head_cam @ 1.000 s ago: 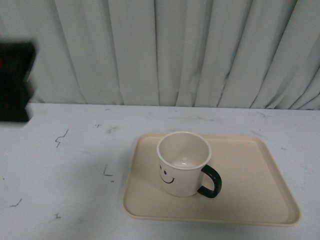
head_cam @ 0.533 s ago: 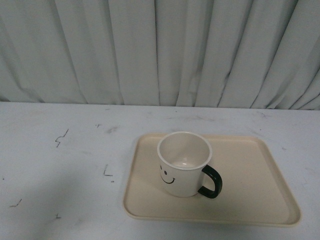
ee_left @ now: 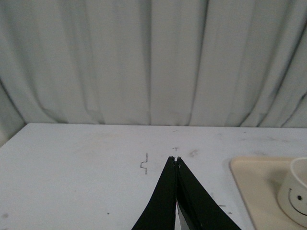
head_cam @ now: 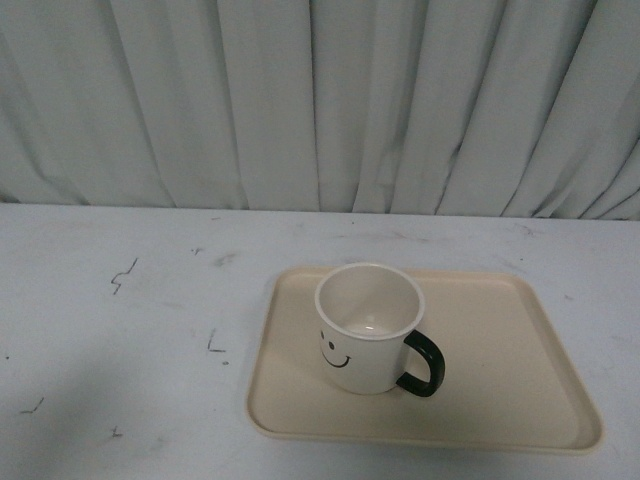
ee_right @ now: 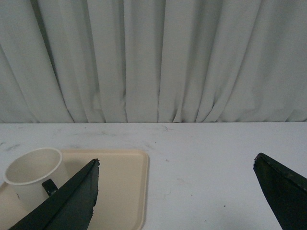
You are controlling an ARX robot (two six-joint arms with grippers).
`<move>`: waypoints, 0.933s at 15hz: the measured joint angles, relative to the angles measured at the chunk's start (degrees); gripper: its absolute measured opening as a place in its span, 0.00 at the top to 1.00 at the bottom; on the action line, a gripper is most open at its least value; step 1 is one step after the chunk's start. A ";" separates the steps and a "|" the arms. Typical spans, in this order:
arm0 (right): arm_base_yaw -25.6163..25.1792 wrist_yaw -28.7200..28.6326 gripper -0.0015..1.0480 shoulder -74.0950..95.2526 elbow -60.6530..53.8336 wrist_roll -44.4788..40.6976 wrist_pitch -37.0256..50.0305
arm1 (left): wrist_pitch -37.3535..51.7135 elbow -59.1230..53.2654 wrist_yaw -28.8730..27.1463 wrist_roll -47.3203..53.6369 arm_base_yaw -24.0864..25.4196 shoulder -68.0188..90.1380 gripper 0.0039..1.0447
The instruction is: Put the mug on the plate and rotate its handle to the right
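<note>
Two tools idle: left tool (ee_left: 176,160) pressed together, empty; right tool (ee_right: 176,162) spread wide, empty. Mug (head_cam: 368,328) upright on plate (head_cam: 500,390), left of plate's centre, handle (head_cam: 422,364) toward plate's right edge. Looks rigid, light, glossy-slick, chippable; best taken by handle or across body.

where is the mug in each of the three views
Front view: the mug stands mid-picture on the plate.
Left wrist view: mug cut off by the frame edge, on the plate.
Right wrist view: mug partly behind a finger of the right gripper.
Shared landmark: the beige plate under it.
</note>
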 joint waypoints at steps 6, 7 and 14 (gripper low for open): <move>0.00 0.02 0.06 0.00 0.00 0.00 0.02 | -8.72 0.00 0.37 0.00 -0.33 -9.09 0.99; 0.00 0.00 0.06 0.00 0.00 0.00 0.02 | -9.88 0.00 0.39 0.00 -0.31 -10.23 0.99; 0.00 0.00 0.06 0.00 0.00 0.00 0.09 | -22.99 0.13 0.37 0.00 -0.33 -22.69 0.99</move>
